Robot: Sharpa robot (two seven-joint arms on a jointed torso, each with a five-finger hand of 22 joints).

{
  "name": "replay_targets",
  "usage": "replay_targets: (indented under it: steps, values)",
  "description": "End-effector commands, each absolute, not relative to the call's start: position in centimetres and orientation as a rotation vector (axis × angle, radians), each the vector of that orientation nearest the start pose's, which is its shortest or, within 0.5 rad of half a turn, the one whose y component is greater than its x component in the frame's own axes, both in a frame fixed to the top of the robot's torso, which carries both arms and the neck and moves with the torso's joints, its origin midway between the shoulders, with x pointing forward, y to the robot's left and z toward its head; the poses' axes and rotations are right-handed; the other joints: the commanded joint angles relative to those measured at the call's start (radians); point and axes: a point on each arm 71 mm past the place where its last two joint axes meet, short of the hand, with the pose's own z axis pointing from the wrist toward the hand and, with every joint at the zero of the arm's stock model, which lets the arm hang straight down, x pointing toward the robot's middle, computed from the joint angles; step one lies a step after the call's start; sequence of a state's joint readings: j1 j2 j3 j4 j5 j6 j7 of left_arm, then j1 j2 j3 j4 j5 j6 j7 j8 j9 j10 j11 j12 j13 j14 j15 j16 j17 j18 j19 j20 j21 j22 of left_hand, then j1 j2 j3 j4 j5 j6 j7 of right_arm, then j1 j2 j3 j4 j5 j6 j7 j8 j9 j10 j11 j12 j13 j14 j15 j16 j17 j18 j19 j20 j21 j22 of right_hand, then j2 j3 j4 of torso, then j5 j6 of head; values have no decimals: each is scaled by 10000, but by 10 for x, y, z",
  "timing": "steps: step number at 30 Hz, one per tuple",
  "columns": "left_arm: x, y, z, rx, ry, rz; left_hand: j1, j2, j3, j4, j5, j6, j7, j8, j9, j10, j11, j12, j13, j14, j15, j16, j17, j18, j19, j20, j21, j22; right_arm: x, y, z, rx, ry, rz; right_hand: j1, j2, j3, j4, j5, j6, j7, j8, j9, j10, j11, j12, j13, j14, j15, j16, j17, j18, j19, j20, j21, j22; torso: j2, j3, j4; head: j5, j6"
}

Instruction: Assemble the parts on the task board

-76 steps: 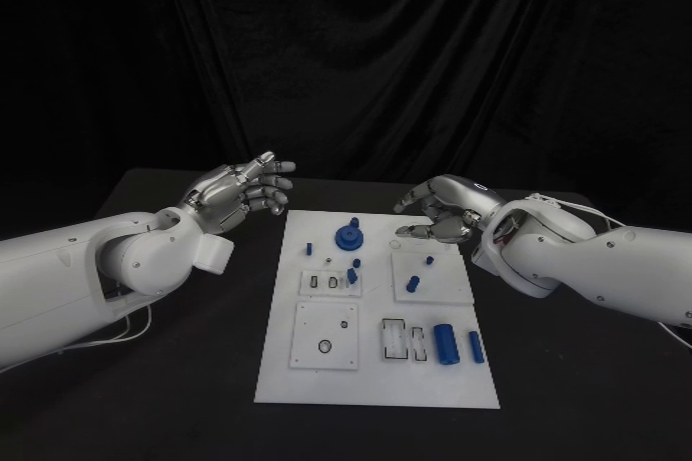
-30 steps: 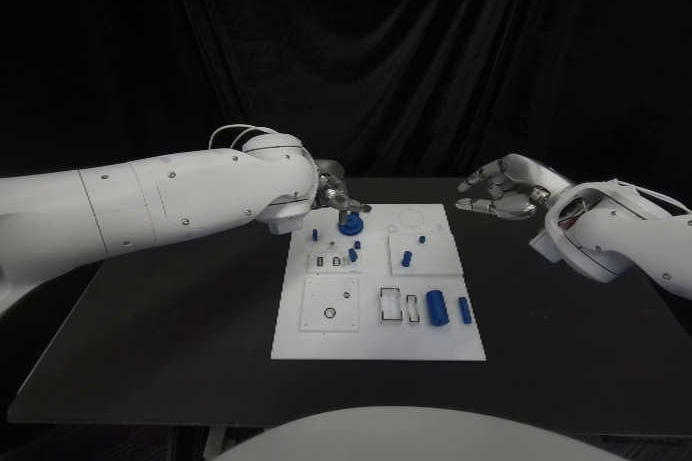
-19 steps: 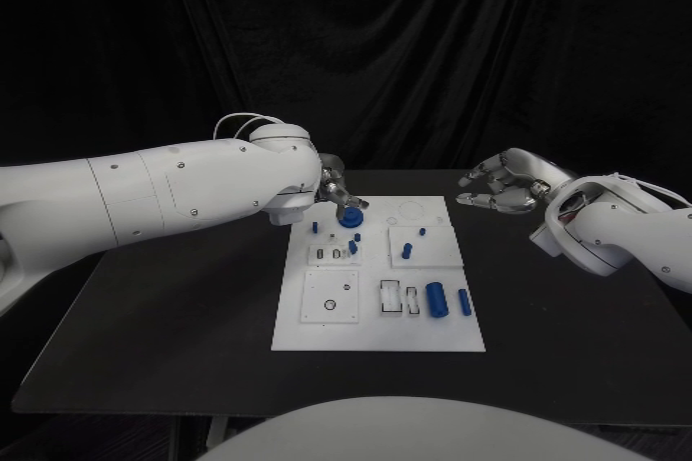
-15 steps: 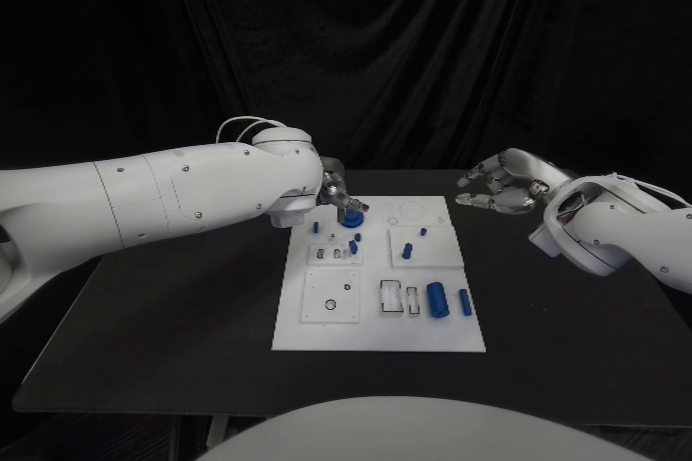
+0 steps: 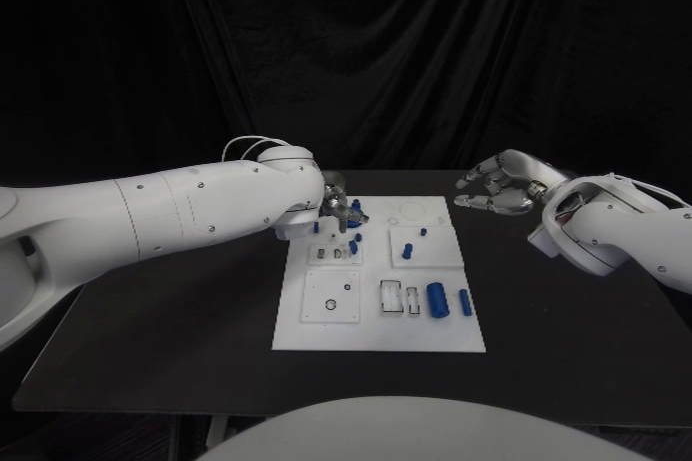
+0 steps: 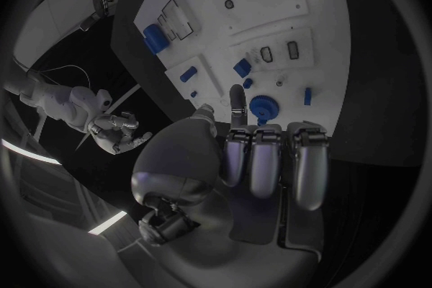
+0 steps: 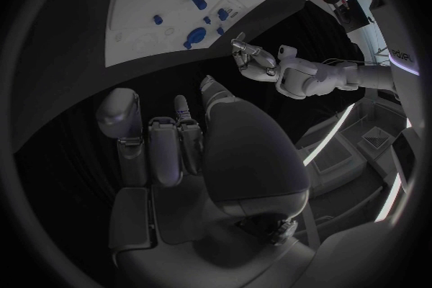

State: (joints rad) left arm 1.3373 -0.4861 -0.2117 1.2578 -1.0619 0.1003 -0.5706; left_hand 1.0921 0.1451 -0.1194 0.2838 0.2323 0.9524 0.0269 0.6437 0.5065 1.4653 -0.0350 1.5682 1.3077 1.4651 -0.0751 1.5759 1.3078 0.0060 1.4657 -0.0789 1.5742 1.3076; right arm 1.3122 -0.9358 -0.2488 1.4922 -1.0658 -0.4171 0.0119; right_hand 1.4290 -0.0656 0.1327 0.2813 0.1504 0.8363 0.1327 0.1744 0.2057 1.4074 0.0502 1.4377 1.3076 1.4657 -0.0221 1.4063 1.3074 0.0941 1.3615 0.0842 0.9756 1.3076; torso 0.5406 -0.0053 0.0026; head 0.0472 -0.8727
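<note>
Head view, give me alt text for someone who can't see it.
The robot's left hand reaches over the far end of the white task board, by a round blue part. Its right hand hovers off the board's far right, holding nothing.

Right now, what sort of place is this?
Probably a robotics test lab: a black table before a dark curtain, a white task board with small blue parts, and strip lights in the wrist views.

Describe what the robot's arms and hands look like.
Both arms are smooth white rounded shells dotted with small dark screws. Thin white cables loop at the left arm wrist; the right arm shows thin cables too. Each ends in a silver metallic hand: left hand, right hand.
</note>
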Motion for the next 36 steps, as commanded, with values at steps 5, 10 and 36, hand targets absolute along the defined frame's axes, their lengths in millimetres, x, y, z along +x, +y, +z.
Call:
replay_targets:
  steps: [5, 10, 36]
  values:
    - [519, 113, -237, -549, 22622, -3648, 194, 15, 53, -40, 77, 99, -10, -200, -21, 1055, -46, 26, 2631, 1057, -61, -51, 2630, -60, 1051, -59, -34, 2631, 482, -266, -205, 1776, 17547, 6825, 29, 101, 28, -23, 79, 47, 40, 52, -18, -25, 30, -37, 858, 281, 48, -1, 539, 163, -48, 39, -67, 1154, 15, -7, 21, -5, 1]
    - [518, 110, -244, -608, 22592, -3816, 247, 22, 82, -43, 114, 125, -9, -273, -24, 1055, -45, 26, 2631, 1057, -62, -51, 2630, -60, 1051, -58, -34, 2631, 482, -269, -206, 1814, 17631, 6755, 39, 108, 33, -28, 92, 41, 44, 52, -24, -83, 33, -84, 798, 256, 51, -50, 476, 179, -79, 43, -156, 1133, 32, -22, -4, 13, 1]
    - [515, 117, -256, -739, 22956, -3471, 353, -15, 154, -27, 211, 568, -110, -288, 164, 1055, -119, 26, 2631, 1057, -110, -51, 2630, -60, 1051, -93, -34, 2631, 481, -268, -209, 1796, 17835, 6763, 66, 128, 43, -38, 126, 32, 54, 57, -39, -156, 44, -141, 726, 223, 62, -109, 405, 200, -123, 53, -281, 1102, -23, 0, 8, 4, 1]
